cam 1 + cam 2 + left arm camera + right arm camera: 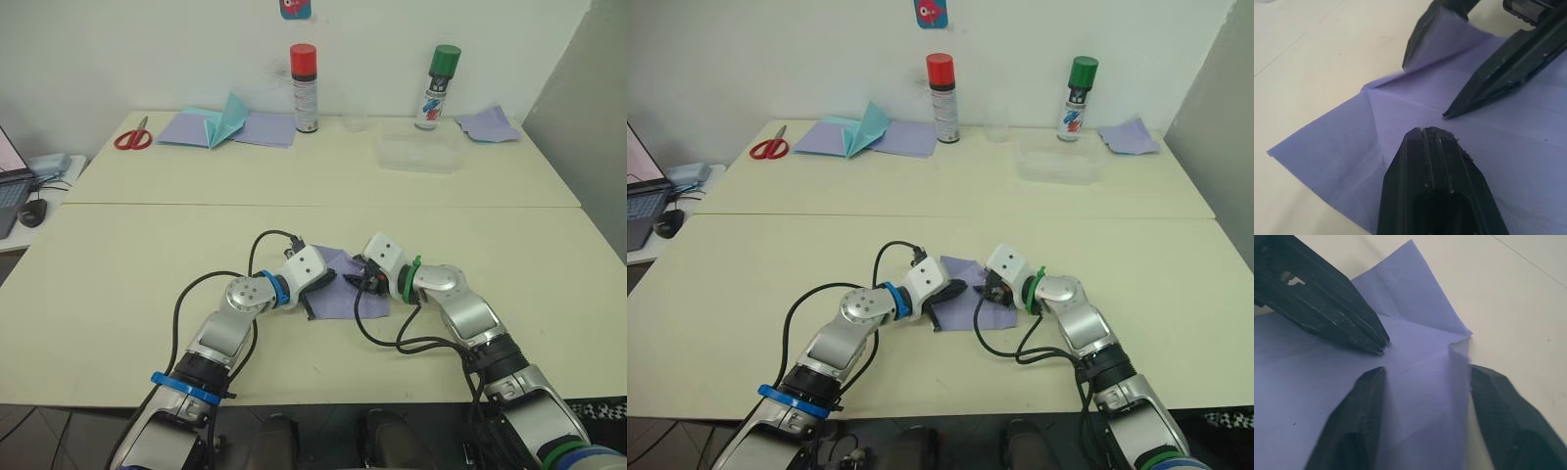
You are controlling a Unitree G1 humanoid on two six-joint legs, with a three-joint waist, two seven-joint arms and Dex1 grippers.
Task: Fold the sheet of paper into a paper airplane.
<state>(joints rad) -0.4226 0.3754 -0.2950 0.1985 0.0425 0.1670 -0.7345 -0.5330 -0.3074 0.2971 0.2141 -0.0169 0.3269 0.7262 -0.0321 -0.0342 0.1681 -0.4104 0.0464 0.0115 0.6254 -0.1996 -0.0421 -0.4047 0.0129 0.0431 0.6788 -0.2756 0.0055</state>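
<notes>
The sheet of paper (345,290) is lying on the near tabletop (118,284), at about 6 o'clock in the head views, with both grippers meeting over it. The left gripper (328,279) is reaching in from 8 o'clock with its fingers (1432,161) pressed together into a single tip that is resting on the paper's surface, gripping nothing. The right gripper (364,277) is coming in from 4 o'clock with its fingers (1359,416) spread apart, straddling a raised corner of the sheet where a crease is lifting the far edge; one finger is lying on the paper and the other is sitting just beside its edge, not clamping it. The two grippers' tips are sitting close together near the sheet's middle. On the far tabletop, toward 11 o'clock, a teal-green folded paper (225,122) is standing on other lavender sheets (260,128), with red scissors (133,136) at 10 o'clock. A red-capped spray can (305,89) is standing at 12 o'clock and a green-capped spray can (437,87) at 1 o'clock, with a clear plastic container (421,153) just in front.
</notes>
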